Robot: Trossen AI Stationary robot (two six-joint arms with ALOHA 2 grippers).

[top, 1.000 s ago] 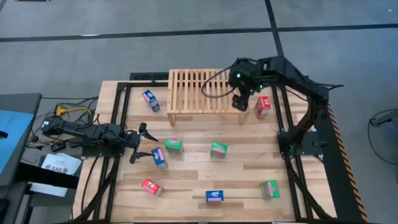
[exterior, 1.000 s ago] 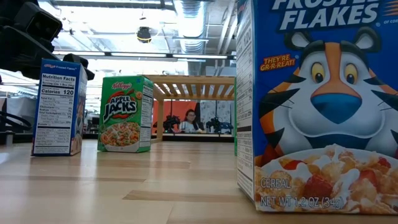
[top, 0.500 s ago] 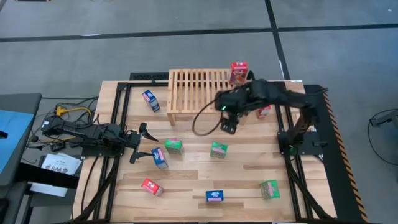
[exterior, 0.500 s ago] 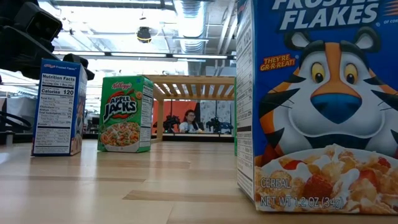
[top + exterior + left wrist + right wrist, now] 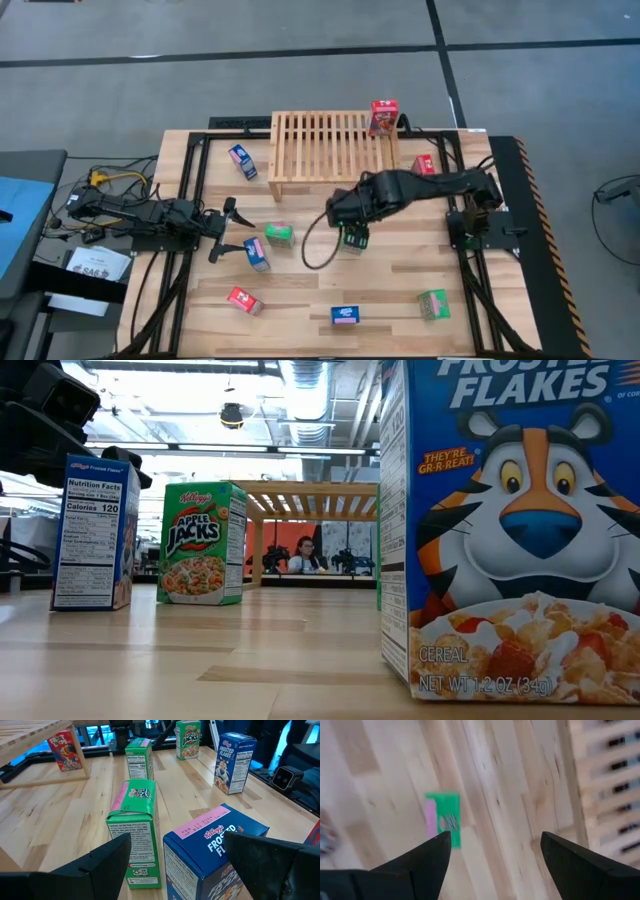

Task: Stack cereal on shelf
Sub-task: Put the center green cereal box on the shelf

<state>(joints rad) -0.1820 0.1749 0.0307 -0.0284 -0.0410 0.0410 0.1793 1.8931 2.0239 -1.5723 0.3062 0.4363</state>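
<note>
The shelf (image 5: 330, 148) stands at the table's far middle, and one red cereal box (image 5: 383, 117) is upright on its far right corner. Other cereal boxes stand scattered over the table. My right gripper (image 5: 353, 236) hangs open above a green box (image 5: 350, 246), fingers slanting down; in the right wrist view that box's top (image 5: 443, 820) shows ahead of the open gripper (image 5: 495, 860). My left gripper (image 5: 228, 231) waits open at the table's left, with a blue box (image 5: 210, 850) and a green box (image 5: 135, 827) just ahead of it.
More boxes: blue (image 5: 241, 160) left of the shelf, red (image 5: 243, 299), blue (image 5: 346, 315), green (image 5: 433, 304), and red (image 5: 424, 164) by the right arm. The low view shows a large blue box (image 5: 510, 530) close up. Cables lie off the table's left.
My right gripper has swung from the shelf's right end toward the table's near edge and left, sinking and rolling, and now hangs over a green box. As the arm left, the red box on the shelf's far right corner came into view.
</note>
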